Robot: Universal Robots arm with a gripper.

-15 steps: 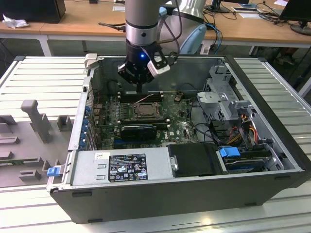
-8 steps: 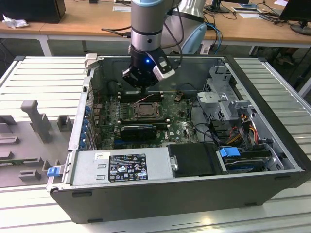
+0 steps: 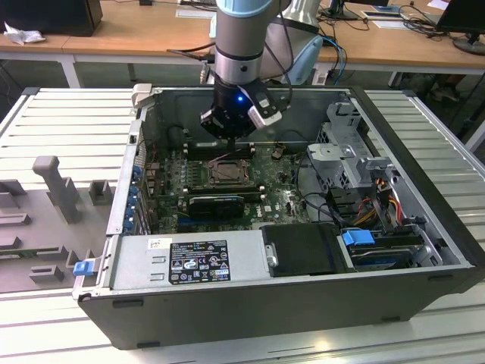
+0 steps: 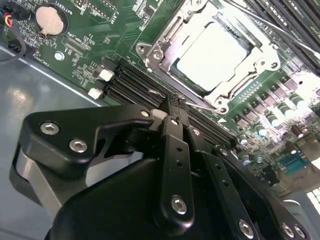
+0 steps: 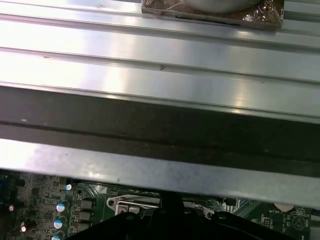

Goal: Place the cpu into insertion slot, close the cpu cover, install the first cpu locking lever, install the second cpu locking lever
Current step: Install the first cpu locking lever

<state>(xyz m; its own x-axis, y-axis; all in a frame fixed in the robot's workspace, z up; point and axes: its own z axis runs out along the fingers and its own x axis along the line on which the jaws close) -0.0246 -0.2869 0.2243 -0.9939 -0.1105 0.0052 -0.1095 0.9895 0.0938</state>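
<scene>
From the exterior view's left I see the ribbed grey metal worktop carrying moulded grey fixtures, then the open black computer case lying on it. Inside the case lie a green motherboard, a silver power supply along the near wall and, toward the exterior view's right, a metal drive cage with a blue clip.

My gripper hangs over the motherboard just behind the insertion slot. In the second wrist view the pale, smooth square cpu sits in the insertion slot, framed by the thin silver cpu cover lying flat around it. The matte black jaws are closed together, holding nothing I can make out, their tips over the long black memory slots just beside the socket, apart from the cpu.
</scene>
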